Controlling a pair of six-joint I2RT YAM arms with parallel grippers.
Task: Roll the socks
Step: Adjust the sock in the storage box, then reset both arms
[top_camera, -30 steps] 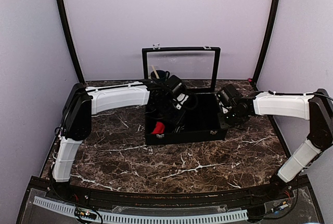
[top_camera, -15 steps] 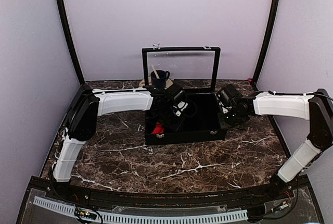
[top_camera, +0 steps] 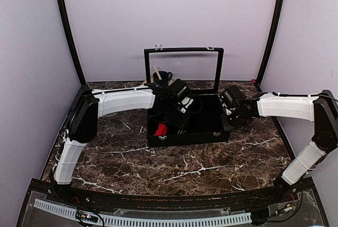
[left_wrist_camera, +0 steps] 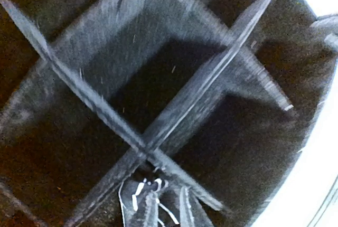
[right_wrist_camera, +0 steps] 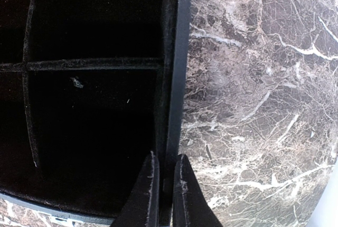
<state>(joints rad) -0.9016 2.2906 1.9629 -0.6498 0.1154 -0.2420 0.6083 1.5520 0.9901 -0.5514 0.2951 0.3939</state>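
Note:
A red sock (top_camera: 160,129) lies in the front-left compartment of the open black box (top_camera: 190,136). My left gripper (top_camera: 177,112) hangs over the box just right of the sock, apart from it. In the left wrist view its fingers (left_wrist_camera: 170,185) stand close together over the crossing dividers (left_wrist_camera: 174,116), too blurred to judge the gap. A black sock with white stripes shows there. My right gripper (top_camera: 228,119) is at the box's right side. In the right wrist view its fingers (right_wrist_camera: 167,155) are shut on the box's right wall (right_wrist_camera: 177,53), one inside, one outside.
The box's glass lid (top_camera: 184,68) stands upright at the back. A dark blue mug (top_camera: 161,76) with a wooden stick sits behind the box's left corner. Brown marble tabletop (top_camera: 132,158) surrounds the box, with walls on three sides.
My left arm dipped lower over the box, then came back up a little. The red sock and my right arm stayed where they were.

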